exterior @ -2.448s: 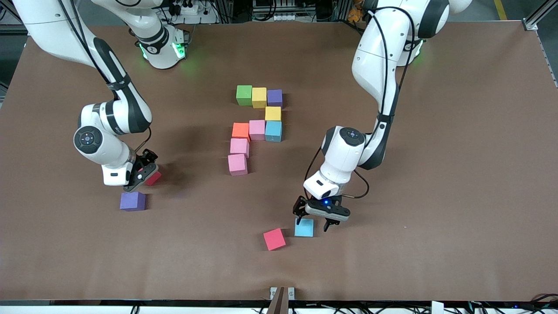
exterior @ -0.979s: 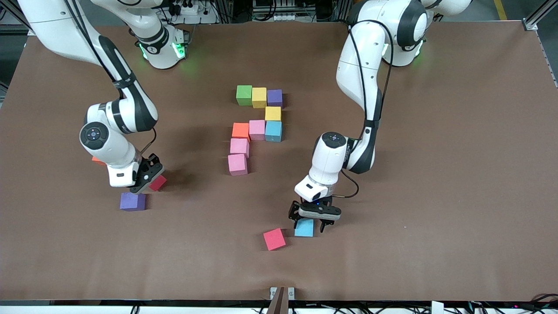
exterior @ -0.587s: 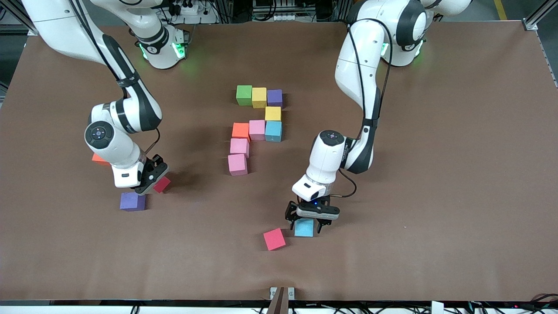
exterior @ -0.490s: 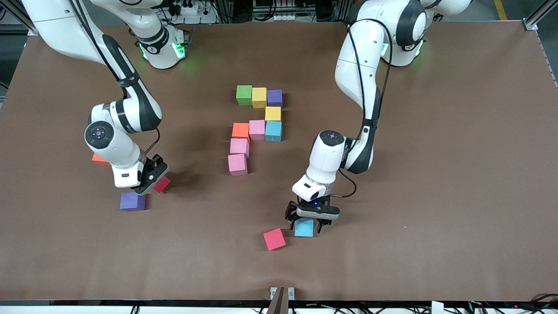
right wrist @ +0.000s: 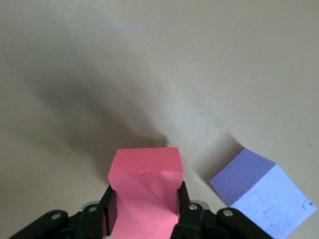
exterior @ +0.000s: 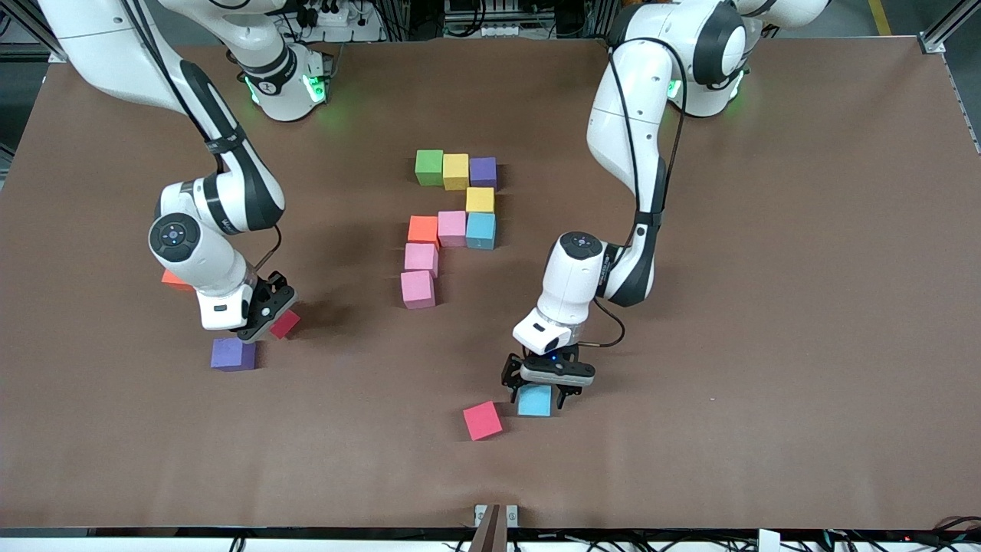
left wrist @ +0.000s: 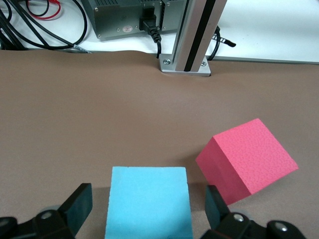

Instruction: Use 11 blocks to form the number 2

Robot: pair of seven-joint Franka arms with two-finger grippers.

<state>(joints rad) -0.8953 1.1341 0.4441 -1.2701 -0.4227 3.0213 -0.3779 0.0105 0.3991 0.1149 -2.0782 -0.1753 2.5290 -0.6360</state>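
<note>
Matte foam cubes: your left gripper [exterior: 535, 389] straddles the light blue block [exterior: 534, 401] with jaws wide, beside a pinkish-red block [exterior: 482, 420]. Your right gripper [exterior: 270, 318], lifted over the table, pinches a red block [exterior: 284, 324] above the purple block [exterior: 233, 354]. Farther off, nine cubes form the unfinished number 2 [exterior: 452, 225].

I can read no text, label, brand, number or sign from here: any print on the arms or the equipment is too small to read.
</note>
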